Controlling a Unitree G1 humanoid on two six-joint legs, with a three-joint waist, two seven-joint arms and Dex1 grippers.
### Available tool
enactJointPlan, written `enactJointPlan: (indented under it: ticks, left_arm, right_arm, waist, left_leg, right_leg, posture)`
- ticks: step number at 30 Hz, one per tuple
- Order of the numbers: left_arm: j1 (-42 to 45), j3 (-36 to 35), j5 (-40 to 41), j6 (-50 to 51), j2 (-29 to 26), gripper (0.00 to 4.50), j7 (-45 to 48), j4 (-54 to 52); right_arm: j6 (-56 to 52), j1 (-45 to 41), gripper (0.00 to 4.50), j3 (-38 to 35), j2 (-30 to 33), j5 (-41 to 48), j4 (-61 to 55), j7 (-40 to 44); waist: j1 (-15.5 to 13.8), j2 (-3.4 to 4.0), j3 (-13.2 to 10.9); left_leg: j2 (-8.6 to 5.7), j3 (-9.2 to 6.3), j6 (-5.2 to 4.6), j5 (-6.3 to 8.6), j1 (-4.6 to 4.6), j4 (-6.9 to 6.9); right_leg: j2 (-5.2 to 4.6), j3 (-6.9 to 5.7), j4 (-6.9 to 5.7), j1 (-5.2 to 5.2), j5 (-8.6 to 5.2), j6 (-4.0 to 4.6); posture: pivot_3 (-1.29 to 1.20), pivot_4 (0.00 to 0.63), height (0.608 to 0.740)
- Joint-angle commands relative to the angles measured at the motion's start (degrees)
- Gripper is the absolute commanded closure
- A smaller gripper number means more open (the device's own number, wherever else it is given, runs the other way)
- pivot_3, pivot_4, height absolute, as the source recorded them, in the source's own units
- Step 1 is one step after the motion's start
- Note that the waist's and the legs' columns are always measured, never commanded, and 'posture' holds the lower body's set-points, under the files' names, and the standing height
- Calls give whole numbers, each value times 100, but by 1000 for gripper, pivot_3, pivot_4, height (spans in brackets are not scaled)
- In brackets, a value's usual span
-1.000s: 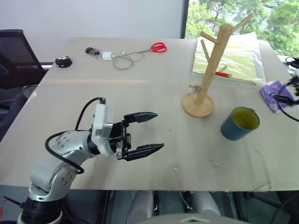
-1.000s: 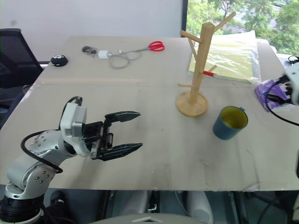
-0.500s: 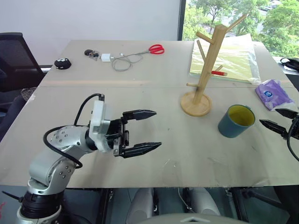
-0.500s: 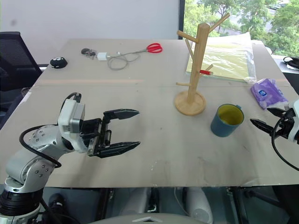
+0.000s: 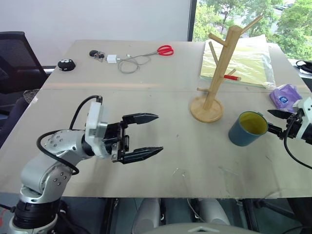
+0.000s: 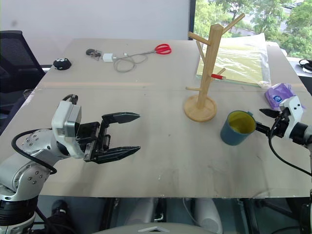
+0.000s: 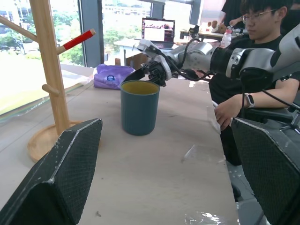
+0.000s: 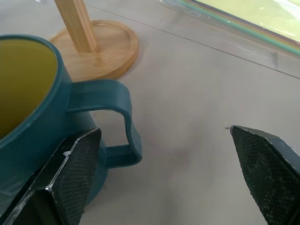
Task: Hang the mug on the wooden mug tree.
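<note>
- Dark teal-blue cylindrical mug (image 5: 247,128) sits upright at 4 o'clock from the light wooden mug tree (image 5: 212,85).
- Right gripper (image 5: 276,122) is spread wide beside its handle; I'd straddle the loop squarely before pinching.
- Left gripper (image 5: 144,136) hangs open, idle.

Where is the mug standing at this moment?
The mug stands upright on the table, on the robot's right, just in front and right of the wooden mug tree, with the open right gripper beside its handle.

Wooden mug tree (image 7: 47,70) top cut by frame; mug (image 8: 42,126) body cropped at edge.
</note>
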State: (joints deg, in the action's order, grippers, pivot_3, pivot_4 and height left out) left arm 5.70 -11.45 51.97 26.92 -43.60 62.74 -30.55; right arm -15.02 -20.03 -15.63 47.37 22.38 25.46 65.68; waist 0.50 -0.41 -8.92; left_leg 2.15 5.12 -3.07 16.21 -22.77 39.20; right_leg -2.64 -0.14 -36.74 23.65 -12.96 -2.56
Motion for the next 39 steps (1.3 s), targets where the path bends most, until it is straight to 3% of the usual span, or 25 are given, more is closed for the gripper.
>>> enactJointPlan:
  ticks: [1,15,16,17,18,21,23,25,32,39]
  left_arm:
    - [-10,-198,121,-17,-88,0,22,-201]
    - [-49,-264,157,60,-165,0,-90,-319]
    - [-59,-275,158,67,-167,0,-93,-330]
    - [-65,-284,158,74,-167,0,-93,-339]
    - [-62,-291,161,87,-161,0,-107,-346]
    - [-57,-301,156,107,-148,0,-142,-353]
    - [-61,-297,151,111,-142,0,-155,-356]
    - [-66,-291,153,114,-136,0,-180,-370]
    - [-39,-259,132,68,-56,0,-283,-326]
    - [35,-173,-45,-64,107,0,-304,-184]
  right_arm:
    - [90,-158,41,11,-55,47,15,67]
    - [378,-489,41,242,-742,-29,412,-95]
    - [370,-509,565,249,-780,-23,434,-92]
    - [366,-521,786,252,-802,-22,450,-88]
    - [299,-526,1429,260,-833,28,433,-27]
    - [132,-495,2549,294,-888,162,318,136]
    - [40,-468,3660,280,-900,219,259,173]
    - [-24,-414,4446,233,-893,270,157,164]
    - [-595,95,4446,-204,-725,717,-1420,-331]
    - [-1750,408,4446,-434,-578,860,-4259,-2015]
  waist:
    - [6,0,0]
    - [13,0,0]
    - [14,0,0]
    - [14,0,0]
    - [12,0,0]
    - [7,0,0]
    - [11,0,0]
    - [11,0,0]
    - [-6,1,-1]
    - [17,1,-1]
  left_leg:
    - [0,0,0,0,0,0]
    - [1,1,1,-1,2,0]
    - [1,0,2,-1,3,0]
    - [1,0,2,-1,3,0]
    - [1,0,1,-1,2,0]
    - [1,0,1,-1,2,0]
    - [1,1,1,-1,2,1]
    - [1,1,1,-1,3,0]
    - [1,-2,1,-1,1,0]
    - [3,-1,3,-1,1,-1]
  right_leg:
    - [0,0,0,0,0,0]
    - [1,1,-4,0,2,-2]
    - [1,1,-4,0,2,-1]
    - [1,1,-4,0,2,-2]
    - [1,1,-4,0,2,-1]
    - [0,1,-4,0,2,-1]
    - [0,1,-4,0,2,-1]
    - [0,1,-4,0,2,-1]
    - [-1,-1,-5,0,3,-4]
    - [-1,-1,-6,4,2,-2]
  posture:
    - [0,150,740]
    - [0,150,740]
    - [0,150,740]
    - [0,150,740]
    - [0,150,740]
    - [0,150,740]
    - [0,150,740]
    - [0,150,740]
    - [0,150,740]
    - [0,150,740]
